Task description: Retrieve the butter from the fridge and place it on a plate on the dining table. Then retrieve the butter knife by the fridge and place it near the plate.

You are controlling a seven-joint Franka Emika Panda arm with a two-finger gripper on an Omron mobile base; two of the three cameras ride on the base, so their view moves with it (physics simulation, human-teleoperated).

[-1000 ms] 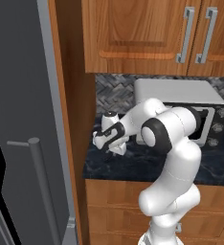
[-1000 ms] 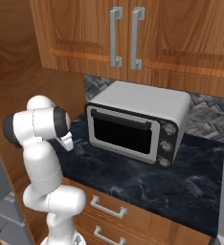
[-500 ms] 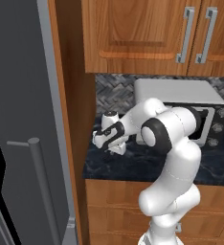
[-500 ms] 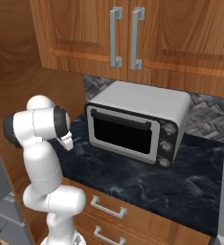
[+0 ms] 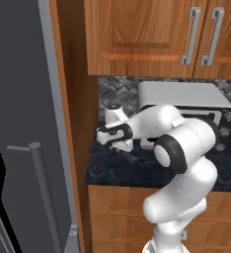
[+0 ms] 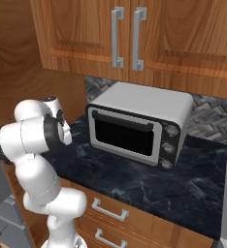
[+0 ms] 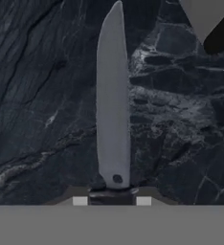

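In the hand view the butter knife [image 7: 113, 95], a slim grey blade, points straight away from my gripper [image 7: 111, 196], whose jaws are shut on its handle end. The blade lies over the black marble counter [image 7: 37, 105]; I cannot tell whether it touches the stone. From the left base view my gripper [image 5: 118, 144] hangs low over the counter's left end [image 5: 122, 170], right beside the wooden panel next to the grey fridge [image 5: 19, 123]. The butter, the plate and the dining table are out of view.
A silver toaster oven [image 6: 139, 121] stands on the counter [image 6: 135, 179] just right of the hand; its foot [image 7: 214, 24] shows near the knife tip. Wooden wall cabinets [image 5: 152, 34] hang above. A fridge door with a bar handle [image 5: 41, 197] stands at the left.
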